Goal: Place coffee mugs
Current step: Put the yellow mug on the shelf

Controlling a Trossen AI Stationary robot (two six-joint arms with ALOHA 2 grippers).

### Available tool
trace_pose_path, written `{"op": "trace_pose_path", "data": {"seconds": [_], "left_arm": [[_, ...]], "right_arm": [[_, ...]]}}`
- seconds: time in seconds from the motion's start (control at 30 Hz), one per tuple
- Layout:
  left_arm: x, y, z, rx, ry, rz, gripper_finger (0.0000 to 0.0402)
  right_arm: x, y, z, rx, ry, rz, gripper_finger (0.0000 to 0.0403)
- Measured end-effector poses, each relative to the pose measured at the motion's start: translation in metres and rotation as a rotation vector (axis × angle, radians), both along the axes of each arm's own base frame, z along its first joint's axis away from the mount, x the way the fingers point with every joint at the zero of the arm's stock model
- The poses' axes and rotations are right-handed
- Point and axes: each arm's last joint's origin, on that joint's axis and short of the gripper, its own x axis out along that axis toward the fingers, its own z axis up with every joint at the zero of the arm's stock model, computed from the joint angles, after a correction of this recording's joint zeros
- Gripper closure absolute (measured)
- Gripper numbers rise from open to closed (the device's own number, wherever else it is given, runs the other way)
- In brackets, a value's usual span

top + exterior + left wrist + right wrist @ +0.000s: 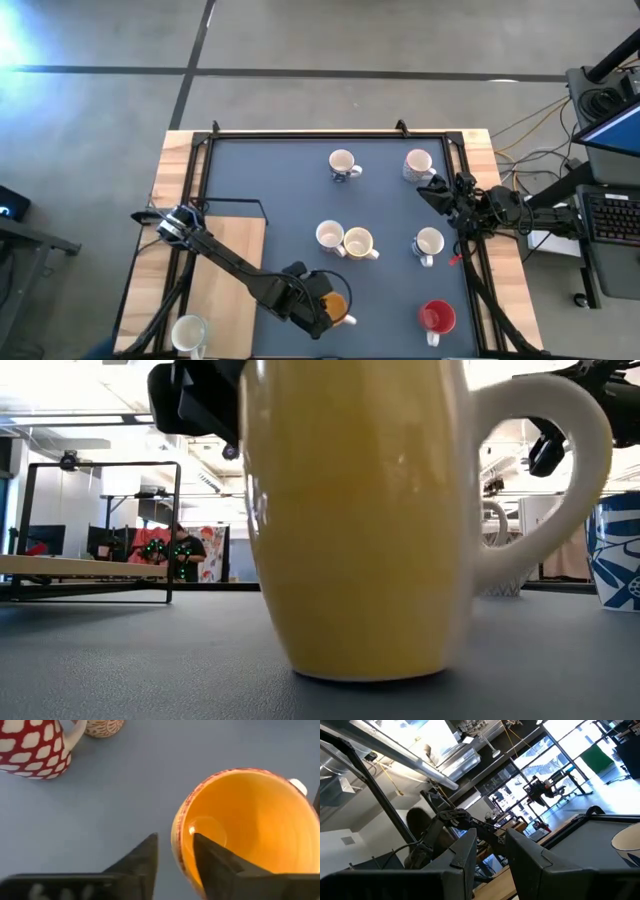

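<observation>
An orange mug (336, 303) (250, 820) stands upright on its base on the dark mat (270, 180) near the table's near edge. It fills the low view (350, 510), with its handle (545, 470) to one side. My left gripper (175, 855) (322, 308) is over its rim, closing, one finger inside the mug and one outside. Other mugs stand on the mat: two white ones (342, 163) (418, 163) far back, a pair (345, 240) at the middle, one (428, 242) to the right and a red one (436, 317) near right. My right gripper (432, 190) (492, 850) waits open and empty at the right edge. My left gripper straddles the orange mug's rim (181, 845) on the side away from the handle, coming slanting down from the table's left. The inner finger (215, 865) lies against the inside wall. A thin strip of mat shows between the outer finger (142, 860) and the mug. The mug stands on the mat.
A white mug (188, 332) stands at the near left corner on a wooden board (235, 250). A black rail (330, 133) frames the mat. The red-and-white mug (30, 745) is the orange mug's closest neighbour. Bare mat lies left of the centre pair.
</observation>
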Motion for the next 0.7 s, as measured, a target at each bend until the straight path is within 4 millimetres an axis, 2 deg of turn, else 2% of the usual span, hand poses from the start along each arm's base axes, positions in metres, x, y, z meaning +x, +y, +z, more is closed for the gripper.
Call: {"op": "trace_pose_path", "data": {"seconds": [0.1,0.17,0.33,0.7], "left_arm": [[0.000,0.001,0.000,-0.011,0.008,-0.002,0.0371],[0.001,0.001,0.000,-0.027,0.013,-0.007,0.0392],[0.000,0.001,0.004,-0.024,0.027,-0.047,0.0392],[-0.014,-0.001,0.030,0.088,0.158,-0.165,0.0396]], "right_arm": [[0.000,0.000,0.000,0.000,0.000,0.000,0.0310],[0.000,0.000,0.000,0.000,0.000,0.000,0.0310],[0.000,0.000,0.000,0.000,0.000,0.000,0.0310],[0.000,0.000,0.000,0.000,-0.001,0.000,0.0310]]}}
